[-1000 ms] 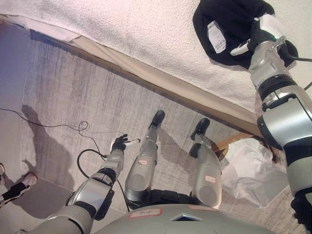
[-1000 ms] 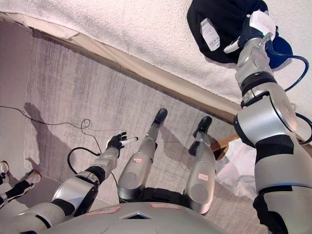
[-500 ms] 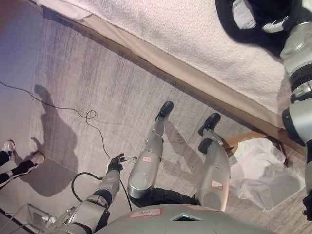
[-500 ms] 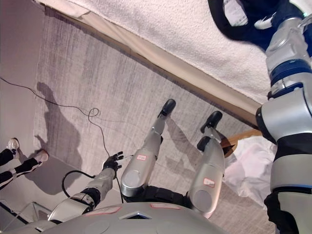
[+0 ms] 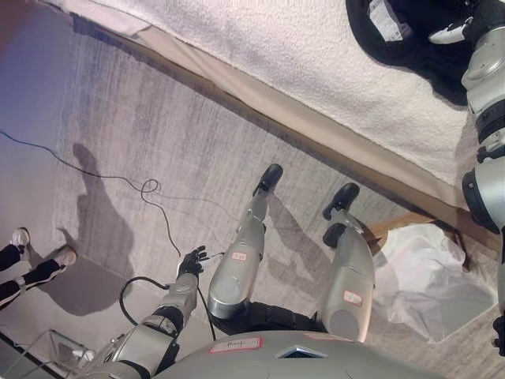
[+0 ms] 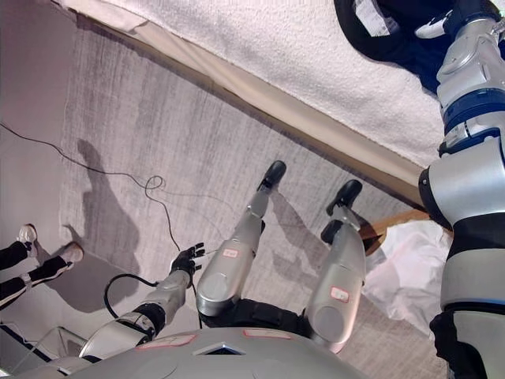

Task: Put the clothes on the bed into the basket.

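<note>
A black garment [image 5: 398, 43] with a white label lies on the white bed cover [image 5: 260, 39] at the top right. My right hand [image 5: 467, 22] rests on it at the view's edge, one white-tipped finger sticking out to the left; its other fingers are cut off or hidden in the cloth. The basket [image 5: 392, 226] stands on the floor at the lower right, by the bed's side, with a white plastic bag in it. My left hand [image 5: 190, 261] hangs low over the carpet at the lower left, fingers relaxed and empty.
The bed's beige edge [image 5: 237, 88] runs diagonally across the view. A person's legs and shoes [image 5: 31, 264] show at the far left. A wire rack [image 5: 47, 351] sits in the lower left corner. Grey carpet [image 5: 158, 134] lies between.
The camera has moved, so the bed and garment sit further up and right. My right hand stays on the black garment. My left hand has moved nearer my body.
</note>
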Robot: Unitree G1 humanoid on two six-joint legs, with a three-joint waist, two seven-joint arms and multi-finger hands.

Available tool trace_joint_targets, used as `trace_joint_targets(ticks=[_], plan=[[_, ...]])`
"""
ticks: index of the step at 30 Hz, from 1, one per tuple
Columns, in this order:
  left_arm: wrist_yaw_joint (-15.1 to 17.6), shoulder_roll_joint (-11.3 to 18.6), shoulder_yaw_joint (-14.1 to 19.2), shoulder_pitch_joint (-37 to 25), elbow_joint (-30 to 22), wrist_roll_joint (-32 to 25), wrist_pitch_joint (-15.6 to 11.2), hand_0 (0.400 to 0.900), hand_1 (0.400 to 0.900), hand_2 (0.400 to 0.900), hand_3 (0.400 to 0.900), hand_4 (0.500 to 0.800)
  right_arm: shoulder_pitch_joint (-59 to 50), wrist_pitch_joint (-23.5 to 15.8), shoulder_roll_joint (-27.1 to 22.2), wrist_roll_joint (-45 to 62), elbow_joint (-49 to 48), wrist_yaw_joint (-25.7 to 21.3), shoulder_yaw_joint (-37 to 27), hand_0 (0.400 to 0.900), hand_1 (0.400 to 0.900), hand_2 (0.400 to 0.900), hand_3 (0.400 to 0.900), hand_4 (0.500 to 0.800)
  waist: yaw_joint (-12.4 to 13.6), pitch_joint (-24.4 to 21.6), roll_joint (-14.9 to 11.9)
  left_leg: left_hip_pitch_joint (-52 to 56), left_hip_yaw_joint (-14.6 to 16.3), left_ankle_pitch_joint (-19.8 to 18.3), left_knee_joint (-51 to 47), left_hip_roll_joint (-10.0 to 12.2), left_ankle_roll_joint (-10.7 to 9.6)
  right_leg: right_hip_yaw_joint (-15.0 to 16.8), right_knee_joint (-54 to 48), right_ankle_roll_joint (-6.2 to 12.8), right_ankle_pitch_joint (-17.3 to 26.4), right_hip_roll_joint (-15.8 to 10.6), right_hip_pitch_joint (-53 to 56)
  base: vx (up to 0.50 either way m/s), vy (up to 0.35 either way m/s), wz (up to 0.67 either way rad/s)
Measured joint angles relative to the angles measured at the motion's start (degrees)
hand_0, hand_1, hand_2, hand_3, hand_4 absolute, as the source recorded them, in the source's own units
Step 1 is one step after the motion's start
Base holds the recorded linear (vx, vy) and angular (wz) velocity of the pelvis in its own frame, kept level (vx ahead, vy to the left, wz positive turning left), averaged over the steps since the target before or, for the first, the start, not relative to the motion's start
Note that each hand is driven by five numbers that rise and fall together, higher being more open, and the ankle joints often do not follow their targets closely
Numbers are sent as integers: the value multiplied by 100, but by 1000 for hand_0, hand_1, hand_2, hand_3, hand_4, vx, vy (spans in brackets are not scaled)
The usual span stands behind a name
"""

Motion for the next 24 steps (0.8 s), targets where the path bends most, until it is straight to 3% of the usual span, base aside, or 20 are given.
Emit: trace_joint_targets(ticks=[3,5,10,18,20,24], plan=[[0,-12,5,-18,18,0,-5,900,900,900,900,800,105,-1,34,2,2,6,-22,400,400,400,400,500,-18,5,-2,282,48,-23,3,-27,-8,43,-95,28,-17,-13,310,62,80,-33],[0,-23,182,-81,88,2,55,900,900,900,900,800,249,-46,42,8,-101,8,-214,400,400,400,400,500,-111,19,-26,496,138,-59,19,-41,47,86,-306,80,61,13,582,88,146,-60],[8,3,471,-68,223,7,117,900,900,900,900,800,692,-78,225,0,-190,7,-680,400,400,400,400,500,-209,-65,-228,1164,728,-237,-30,-105,297,582,-970,314,320,95,1228,98,104,-70],[-16,216,920,205,711,116,273,900,900,900,900,800,2076,-47,439,-55,-416,172,-1157,400,400,400,400,500,-837,-771,-1034,2273,1634,-653,-129,-127,521,1370,-1837,441,699,248,2218,96,39,-57],[-28,214,929,298,816,220,330,900,900,900,900,800,2375,-37,375,-67,-422,226,-1237,400,400,400,400,500,-1070,-1076,-1096,2441,1774,-733,-184,-122,569,1488,-1951,459,715,274,2344,64,19,-38],[-92,213,942,362,896,408,348,900,900,900,900,800,2964,-29,118,-73,-511,263,-1486,400,400,400,400,500,-1295,-1423,-1055,2808,2005,-781,-403,-75,605,1708,-2017,446,727,357,2494,44,17,-35]])
